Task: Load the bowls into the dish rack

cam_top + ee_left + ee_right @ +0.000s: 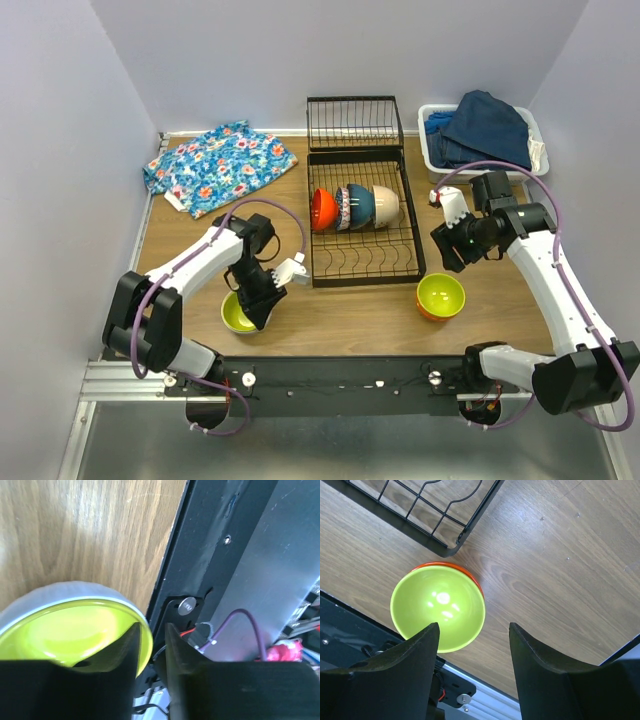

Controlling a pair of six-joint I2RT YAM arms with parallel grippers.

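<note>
The black wire dish rack [362,258] stands mid-table and holds several bowls on edge: red-orange [322,210], patterned, dark blue [361,205] and beige [387,205]. A yellow-green bowl [236,314] [70,627] sits at the near left. My left gripper [257,303] [152,627] straddles its rim, one finger inside and one outside, with a narrow gap still showing on the outer side. An orange bowl with a yellow-green bowl inside [440,296] [438,606] rests near the rack's front right corner. My right gripper [450,246] [473,626] hangs open above it, holding nothing.
A floral cloth [220,165] lies at the back left. A white bin of blue clothes [482,135] stands at the back right. The rack's corner [447,542] is close to the orange bowl. The black base rail [210,545] runs right beside the yellow-green bowl.
</note>
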